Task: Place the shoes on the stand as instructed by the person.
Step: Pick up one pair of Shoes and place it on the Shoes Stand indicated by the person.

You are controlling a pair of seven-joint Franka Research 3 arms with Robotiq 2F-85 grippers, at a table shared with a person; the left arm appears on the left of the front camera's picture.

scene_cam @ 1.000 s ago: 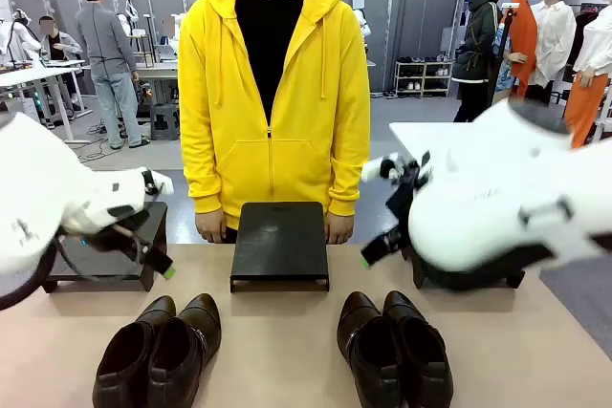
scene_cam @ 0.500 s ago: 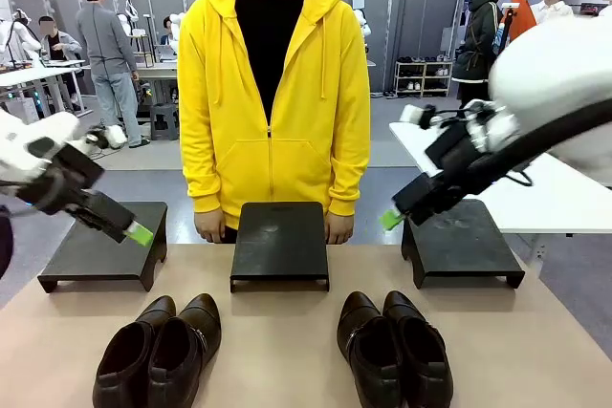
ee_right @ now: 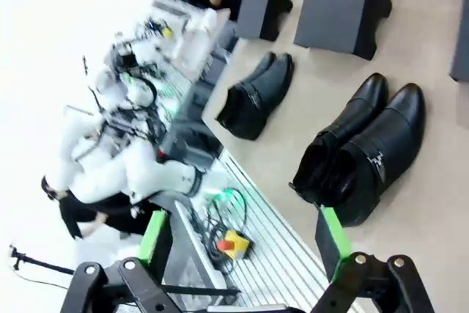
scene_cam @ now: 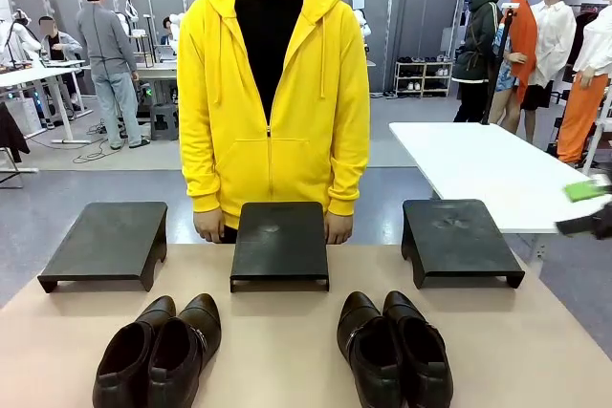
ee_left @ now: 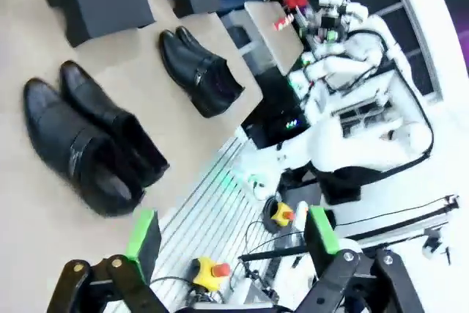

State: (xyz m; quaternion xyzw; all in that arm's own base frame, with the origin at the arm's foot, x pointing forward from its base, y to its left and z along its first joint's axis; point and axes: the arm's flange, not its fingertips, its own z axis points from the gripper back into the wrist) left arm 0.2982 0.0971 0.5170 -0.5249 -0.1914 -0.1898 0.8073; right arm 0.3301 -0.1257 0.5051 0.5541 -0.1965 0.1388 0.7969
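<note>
Plainly, both pairs of black shoes (scene_cam: 394, 346) gleam.

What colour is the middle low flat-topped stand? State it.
The middle stand is matte black; clearest in the front view.

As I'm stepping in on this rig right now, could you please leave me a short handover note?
Left gripper: fingers open, empty.
Right gripper: fingers open, empty.
Shoes: left pair and right pair sit on the table, near the robot.
Left stand, middle stand, right stand: all bare, along the far side.
Person behind the middle stand, hands lowered, not pointing.
Done: nothing placed.
Left: get the instruction, then place the shoes.
</note>
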